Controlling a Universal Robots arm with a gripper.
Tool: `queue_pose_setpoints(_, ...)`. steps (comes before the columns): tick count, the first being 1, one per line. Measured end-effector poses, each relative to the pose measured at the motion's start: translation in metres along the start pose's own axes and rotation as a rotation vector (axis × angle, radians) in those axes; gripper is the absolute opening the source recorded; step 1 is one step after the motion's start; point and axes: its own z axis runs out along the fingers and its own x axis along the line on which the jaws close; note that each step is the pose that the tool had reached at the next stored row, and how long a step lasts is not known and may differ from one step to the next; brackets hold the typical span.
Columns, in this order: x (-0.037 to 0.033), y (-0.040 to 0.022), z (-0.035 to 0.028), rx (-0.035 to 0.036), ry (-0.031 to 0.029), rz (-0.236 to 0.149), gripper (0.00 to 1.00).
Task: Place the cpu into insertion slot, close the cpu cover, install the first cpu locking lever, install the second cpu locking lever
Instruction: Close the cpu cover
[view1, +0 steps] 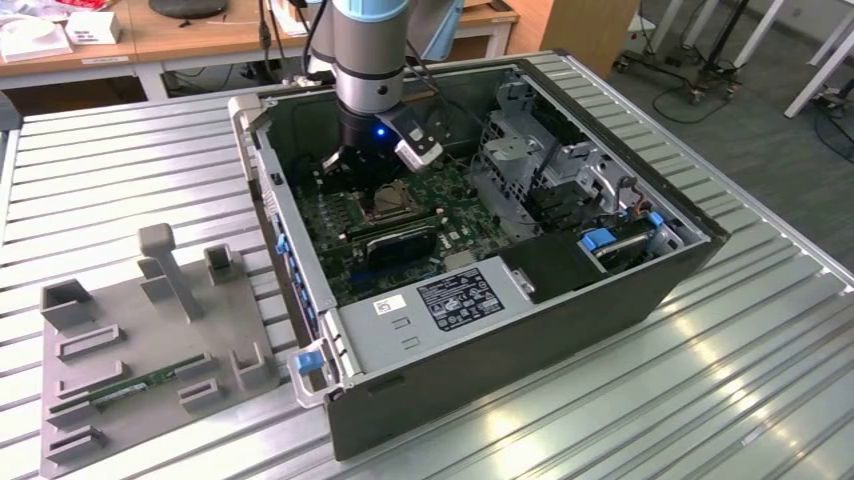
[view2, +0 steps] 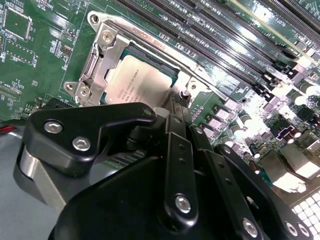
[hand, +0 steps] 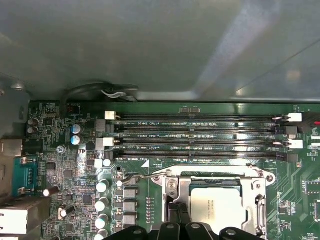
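One arm (view1: 367, 50), mine, reaches down into an open computer case (view1: 441, 400) on a ribbed metal table (view1: 747, 380). My gripper (view2: 172, 117) hovers just over one edge of the insertion slot (hand: 170, 184); it is closed. The cpu (view2: 137, 75) lies flat inside the slot, with the cpu cover (view2: 102, 62) down around its pale face, near the memory slots (hand: 200, 135)

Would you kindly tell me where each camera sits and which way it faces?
Exterior view: off the arm, looking down into the open computer case; the arm and gripper show.
Second wrist view: on the wrist, looking past the gripper's black body at the cpu.
First wrist view: on the wrist, facing the memory slots; gripper parts in front.
Both wrist views share the cpu.
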Motion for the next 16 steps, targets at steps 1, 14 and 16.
queue_pose_setpoints(1,0.0000,0.0000,0.0000,0.0000,0.0000,0.000,0.11)
queue_pose_setpoints(14,-0.0001,0.0003,-0.0046,-0.0004,-0.0003,0.000,0.11)
queue_pose_setpoints(16,-0.0001,0.0003,-0.0063,-0.0003,-0.0001,0.000,0.11)
